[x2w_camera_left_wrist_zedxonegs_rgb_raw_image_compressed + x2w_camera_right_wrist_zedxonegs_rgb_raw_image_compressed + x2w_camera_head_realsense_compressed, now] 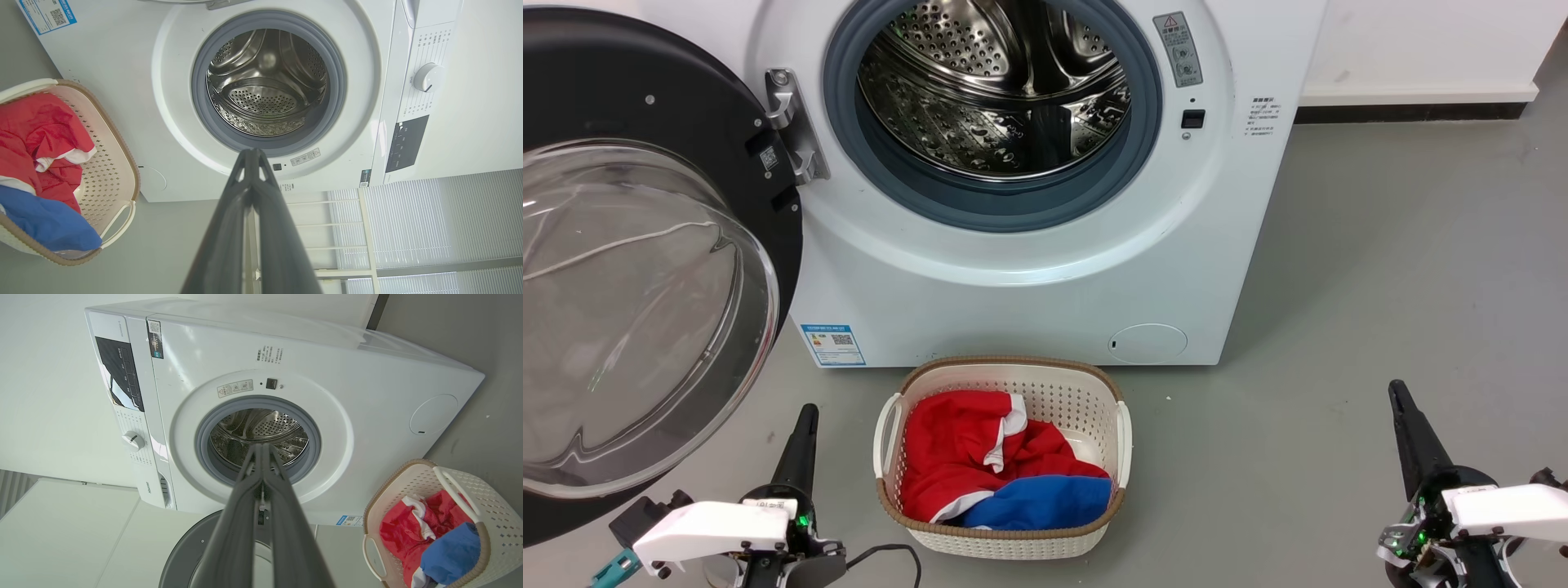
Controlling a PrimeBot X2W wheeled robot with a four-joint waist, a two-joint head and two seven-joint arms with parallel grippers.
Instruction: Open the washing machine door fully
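Head view first: we see the washing machine (1045,269) filling the upper middle of the frame. The washing machine door (645,318) stands wide open at the left of the frame, its glossy black disc and clear glass bowl turned toward us. It is joined to the white front by the metal hinge (792,122) at the upper left. The opening is uncovered, so we look straight into the steel drum (996,90), ringed by the grey-blue gasket (1013,211). Low on the front we find the blue label (832,345) toward the left and the round white cap (1147,343) toward the right. On the grey floor (1339,310), just below the machine in the lower middle of the frame, stands a white laundry basket (1013,367) with red cloth (956,457) and blue cloth (1045,500) in it. Our left gripper (806,411) sits at the lower left, near the door's lower rim and, as far as we can tell, not touching it. Our right gripper (1396,390) sits at the lower right, well apart from machine and basket. In both wrist views the two dark fingers are pressed together to a narrow tip, holding nothing, and each pair points toward the drum opening.
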